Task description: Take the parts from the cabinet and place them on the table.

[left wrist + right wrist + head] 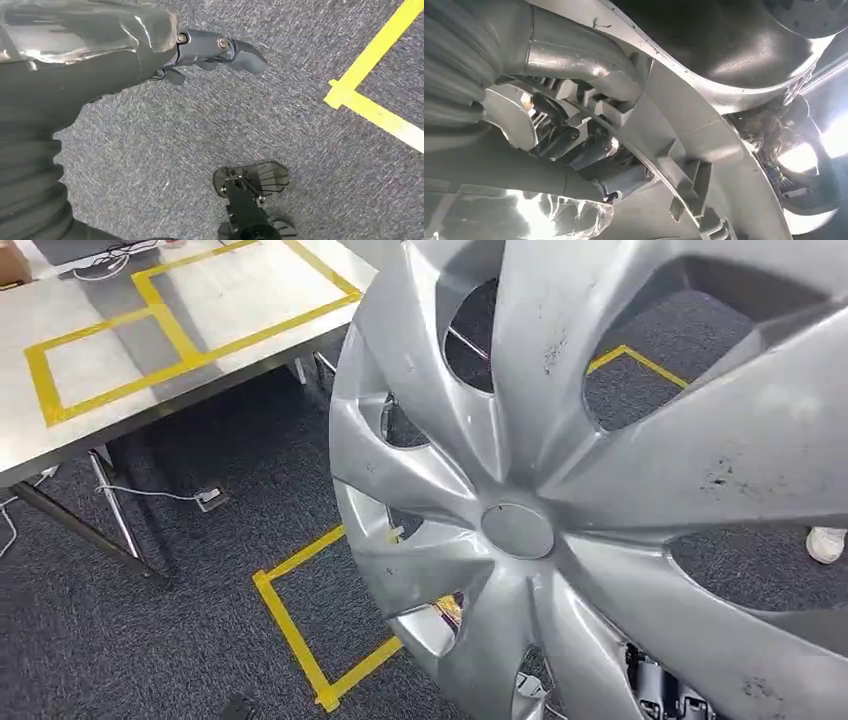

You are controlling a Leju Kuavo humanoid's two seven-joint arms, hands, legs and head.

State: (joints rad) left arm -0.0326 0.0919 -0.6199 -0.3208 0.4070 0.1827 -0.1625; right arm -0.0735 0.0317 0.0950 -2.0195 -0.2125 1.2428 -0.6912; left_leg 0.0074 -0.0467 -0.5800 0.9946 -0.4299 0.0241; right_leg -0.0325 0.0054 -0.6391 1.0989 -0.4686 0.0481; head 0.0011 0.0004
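Note:
A large silver wheel cover with curved spokes is held up close in the head view, tilted and covering most of the right side. In the right wrist view my right hand grips the cover's rim from its back, dark fingers curled around the ribbed inner edge. My left hand hangs over the grey carpet, its thumb stretched out and nothing in it. The steel table marked with yellow tape rectangles stands at the upper left, well apart from the cover.
The table's thin legs reach the carpet, with a white cable and plug beside them. A yellow tape square marks the floor under the cover. A person's white shoe shows at the right edge.

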